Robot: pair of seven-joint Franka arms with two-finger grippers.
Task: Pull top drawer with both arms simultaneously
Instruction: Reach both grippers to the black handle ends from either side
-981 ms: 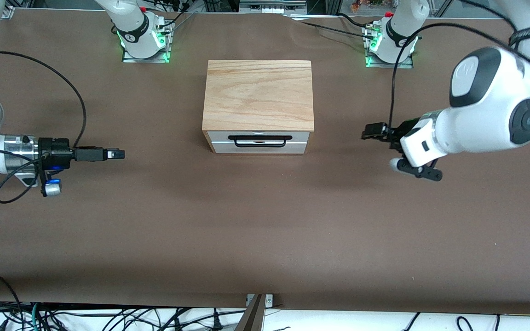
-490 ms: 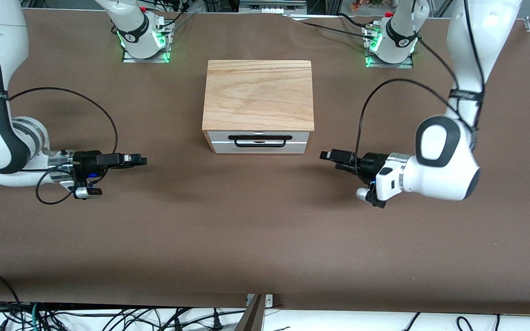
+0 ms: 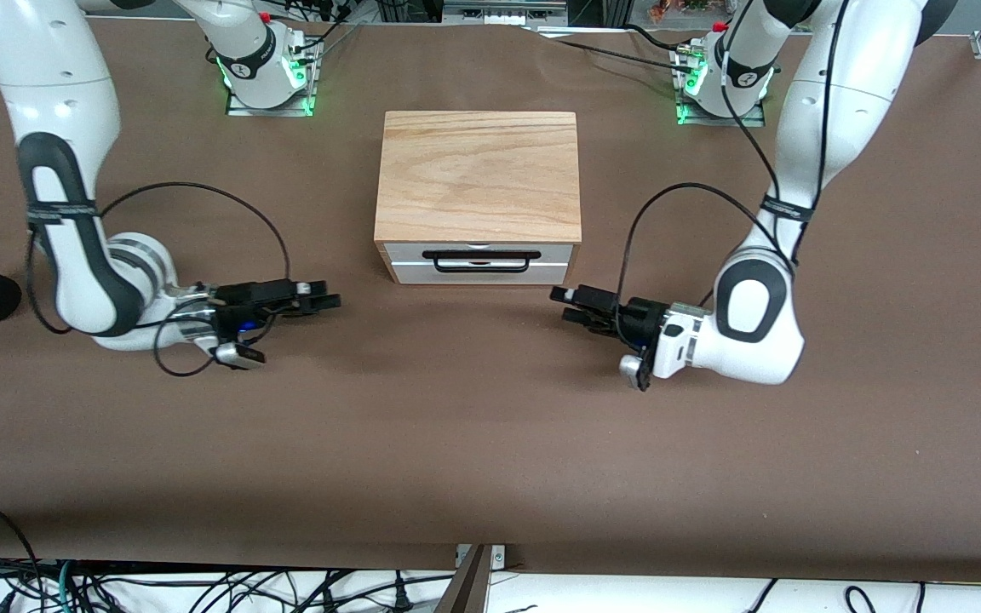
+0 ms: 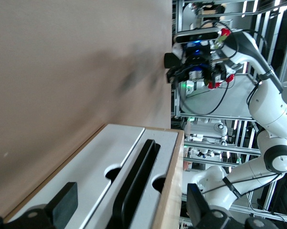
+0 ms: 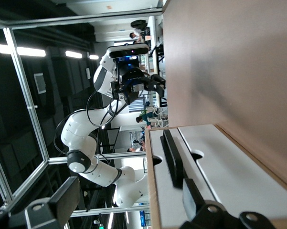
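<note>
1. Brown matting covered the table [image 3: 490, 443] from edge to edge; a metal frame, strip lights and further equipment stood around it in the wrist views.
2. Loose black cables [image 3: 201, 587] lay along the table edge nearest the front camera.
3. Two green-lit bases stood at the edge farthest from that camera: the right arm's base [image 3: 269, 72] and the left arm's base [image 3: 725, 81].
4. A wooden box [image 3: 479, 174] with a light oak top sat at mid-table between the two bases and nearer the front camera than they were.
5. The top drawer [image 3: 480, 254] was in the box face turned toward the front camera. Its white front panel sat flush with the box, fully closed, and the long black handle [image 3: 480, 255] ran across it.
6. The right gripper [image 3: 324, 295] was high over the matting, toward the right arm's end of the table, pointing at the box. Its fingers [image 5: 64, 198] were spread wide and held nothing; it touched neither box nor handle.
7. The left gripper [image 3: 571, 304] was high over the matting, toward the left arm's end, pointing at the box. Its fingers [image 4: 67, 202] were spread fully apart, empty, clear of the drawer.
8. Each wrist view showed the drawer front between that gripper's fingers, with the other arm's gripper farther off.
</note>
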